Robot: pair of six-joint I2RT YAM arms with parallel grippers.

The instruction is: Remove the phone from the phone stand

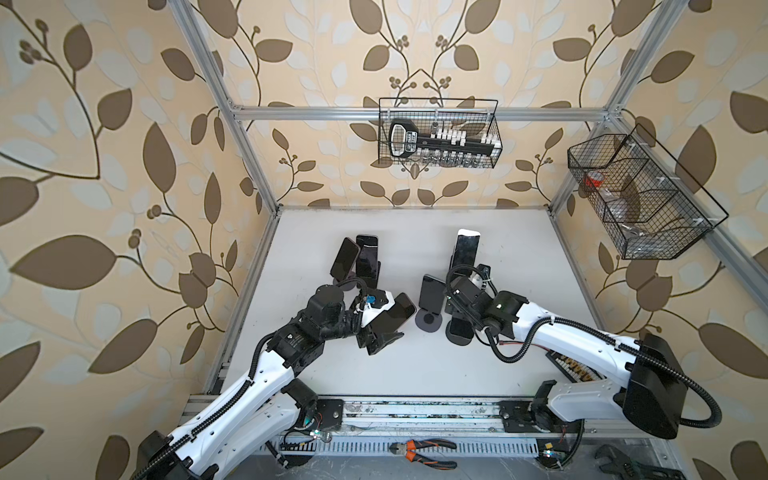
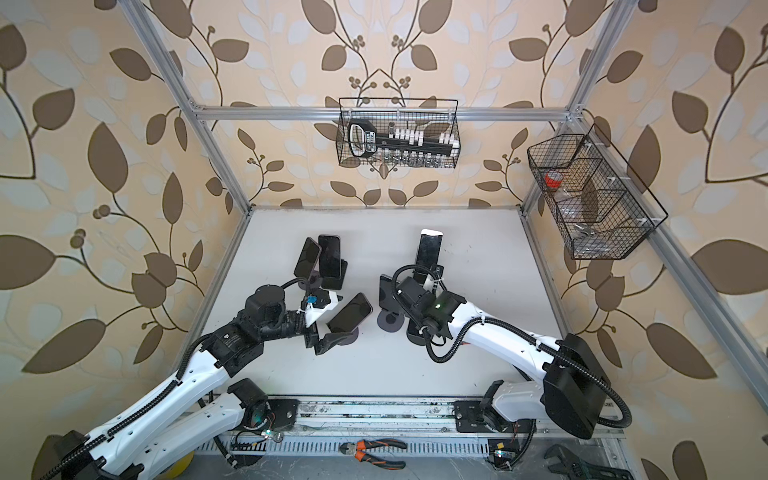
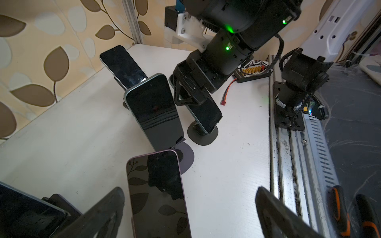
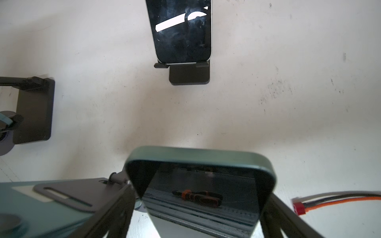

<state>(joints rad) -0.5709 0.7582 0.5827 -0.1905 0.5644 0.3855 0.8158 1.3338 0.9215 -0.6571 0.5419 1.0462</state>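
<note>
**Right gripper** point(image 4: 199, 193): jaws set wide, with one finger point(image 4: 115, 206) on each side of the phone point(image 4: 198, 162), a teal-edged unit, at its upper end. Whether the fingers actually clamp it cannot be told. The phone leans seated in its round-base stand point(image 3: 203, 134), below the gripper.

**Left gripper** point(image 3: 189, 193): jaws fully apart, holding nothing. A purple phone point(image 3: 156, 195) stands between its fingers, close beside one of them.
</note>
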